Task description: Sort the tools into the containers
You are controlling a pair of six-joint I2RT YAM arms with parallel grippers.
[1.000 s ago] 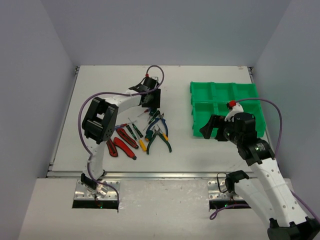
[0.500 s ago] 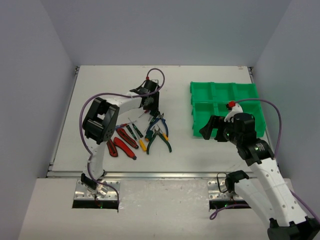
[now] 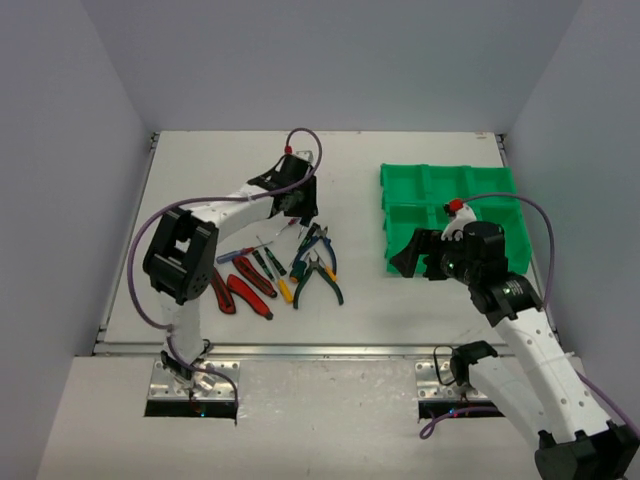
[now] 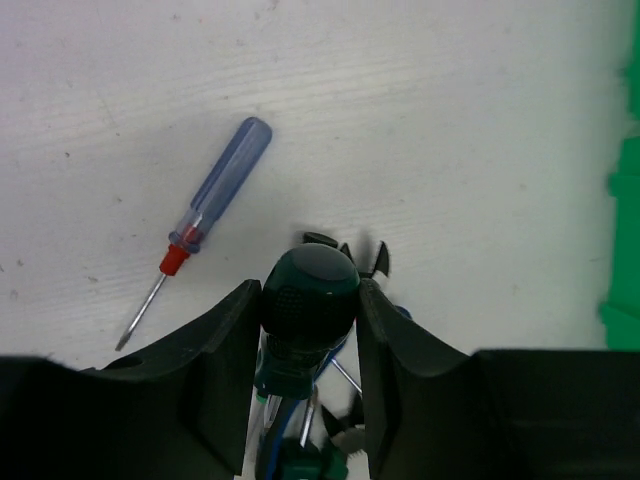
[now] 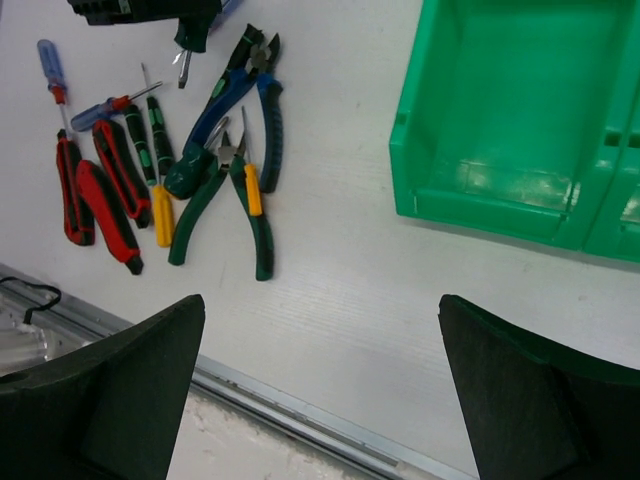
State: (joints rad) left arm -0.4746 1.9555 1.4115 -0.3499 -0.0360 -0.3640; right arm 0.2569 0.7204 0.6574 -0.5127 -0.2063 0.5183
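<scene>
We log: left pincer pinching green screwdriver by its handle, tip down, likely to lift it clear | other tools heaped on worktop | tray right of them | right pincer spread, empty, near tray.

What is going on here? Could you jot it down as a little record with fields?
left jaws: closed on a dark green screwdriver
right jaws: open, empty, over the table near the tray
loose tools: piled together on the table
green tray: the one compartment in the right wrist view is empty
blue screwdriver: lying flat on the table
</scene>
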